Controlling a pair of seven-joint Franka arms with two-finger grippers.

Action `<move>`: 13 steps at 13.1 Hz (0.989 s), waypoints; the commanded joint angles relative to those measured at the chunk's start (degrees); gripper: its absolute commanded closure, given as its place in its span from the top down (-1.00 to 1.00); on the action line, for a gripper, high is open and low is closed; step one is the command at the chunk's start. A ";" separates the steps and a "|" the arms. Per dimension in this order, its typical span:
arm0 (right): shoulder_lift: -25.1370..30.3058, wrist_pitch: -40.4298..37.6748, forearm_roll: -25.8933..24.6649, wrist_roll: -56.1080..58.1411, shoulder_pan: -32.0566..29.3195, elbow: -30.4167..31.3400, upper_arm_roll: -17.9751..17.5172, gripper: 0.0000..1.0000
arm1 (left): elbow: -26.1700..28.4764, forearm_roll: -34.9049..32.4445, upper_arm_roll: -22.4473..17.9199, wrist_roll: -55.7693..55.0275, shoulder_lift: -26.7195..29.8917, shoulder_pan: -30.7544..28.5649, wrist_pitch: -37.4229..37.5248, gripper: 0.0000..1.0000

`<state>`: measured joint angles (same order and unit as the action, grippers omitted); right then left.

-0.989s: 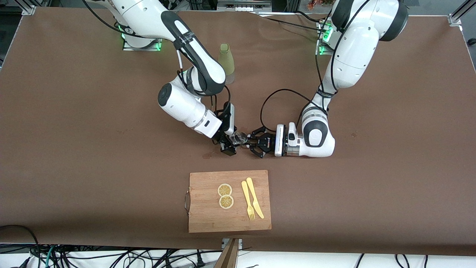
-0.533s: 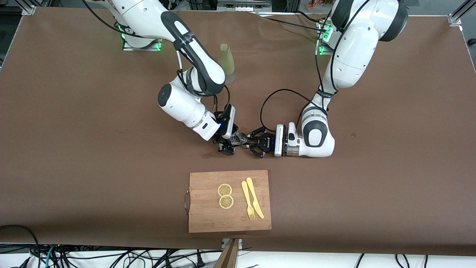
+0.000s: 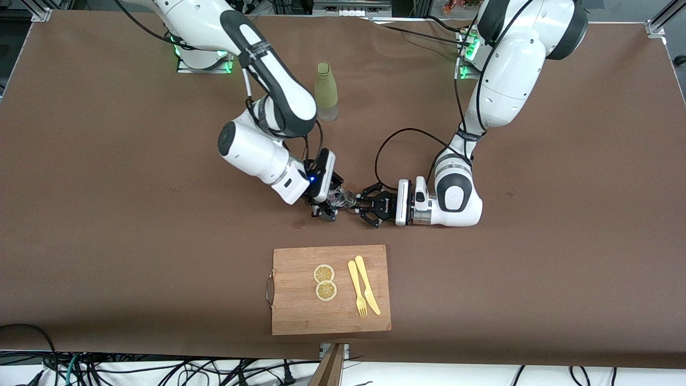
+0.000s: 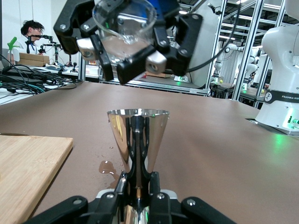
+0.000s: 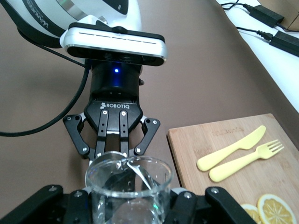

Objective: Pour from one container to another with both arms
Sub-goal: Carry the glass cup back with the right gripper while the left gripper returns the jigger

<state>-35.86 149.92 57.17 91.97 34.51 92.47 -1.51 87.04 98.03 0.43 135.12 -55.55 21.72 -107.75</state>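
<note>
Over the middle of the table my right gripper (image 3: 327,208) is shut on a clear glass beaker (image 3: 338,199), tipped toward the left arm. In the left wrist view that beaker (image 4: 124,21) hangs in the right gripper (image 4: 124,51) just above a shiny metal cone cup (image 4: 136,133). My left gripper (image 3: 359,207) lies low and level, shut on the cone cup's waist (image 4: 138,186). The right wrist view shows the beaker (image 5: 128,189) in its own jaws (image 5: 128,207), with the left gripper (image 5: 114,156) close ahead of it.
A small puddle (image 3: 298,224) (image 4: 108,166) lies on the brown table below the beaker. A wooden cutting board (image 3: 300,311) with two lemon slices (image 3: 325,282) and a yellow knife and fork (image 3: 363,292) lies nearer the camera. A yellow-green bottle (image 3: 326,90) stands farther back.
The right arm's elbow and wrist have swung toward its own end of the table, turning the gripper and tipping the beaker back toward upright. The left arm has stayed still.
</note>
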 commanded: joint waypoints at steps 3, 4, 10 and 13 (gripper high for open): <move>2.89 -12.86 0.84 0.93 -7.95 0.51 -0.33 -1.00 | -1.00 2.34 0.01 3.04 -0.26 -0.10 -0.97 -1.00; 3.07 -15.16 0.76 1.71 -9.70 0.51 -0.25 -1.00 | -0.91 2.17 -0.25 4.09 0.00 -0.36 -0.71 -1.00; 1.93 -33.25 4.27 17.25 -23.58 0.52 -0.33 -1.00 | 0.50 -1.60 -3.23 7.35 0.97 -6.60 8.59 -1.00; -0.87 -39.33 4.53 27.00 -29.83 0.52 -0.33 -1.00 | 0.50 -6.70 -5.26 7.53 1.49 -11.60 15.18 -1.00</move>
<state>-35.31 113.66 60.33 113.17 8.04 92.78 -0.90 86.64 94.41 -4.59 140.96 -55.42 13.14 -96.12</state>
